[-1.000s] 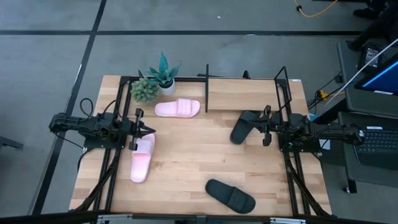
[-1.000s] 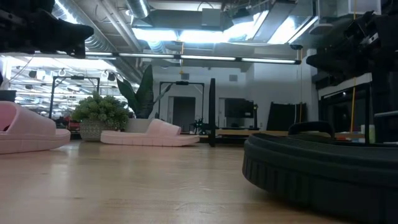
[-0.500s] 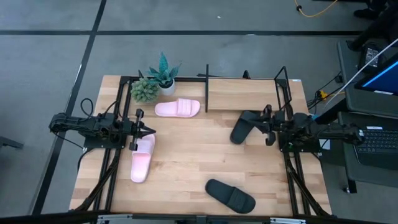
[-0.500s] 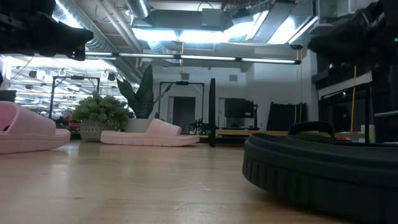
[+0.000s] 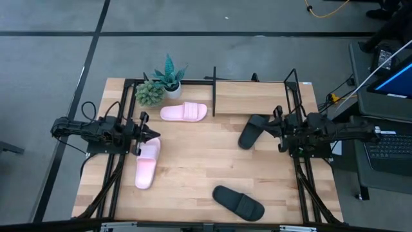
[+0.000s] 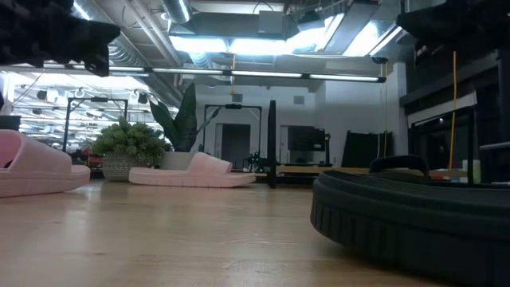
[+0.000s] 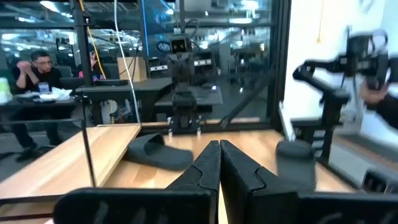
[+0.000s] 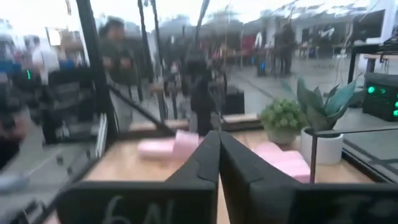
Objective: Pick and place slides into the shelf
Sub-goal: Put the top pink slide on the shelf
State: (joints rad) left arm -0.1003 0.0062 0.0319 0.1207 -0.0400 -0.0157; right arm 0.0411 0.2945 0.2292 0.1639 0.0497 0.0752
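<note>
Right gripper [image 5: 279,131] backed off black slide [image 5: 250,131], fingers pinched empty | left gripper [image 5: 150,134] pinched empty over pink slide [image 5: 147,163] | four slides on bench [image 5: 193,161], shelf [image 5: 257,96] bare | risk: regrasp nudges slide away

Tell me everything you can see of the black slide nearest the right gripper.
The black slide is matte black, open-toed, with one wide strap. It lies flat on the wood table, angled diagonally, just in front of the shelf, not on its board. The right gripper, shut and empty, hovers well above it, not touching. The left wrist view shows it lying low, sole down.
</note>
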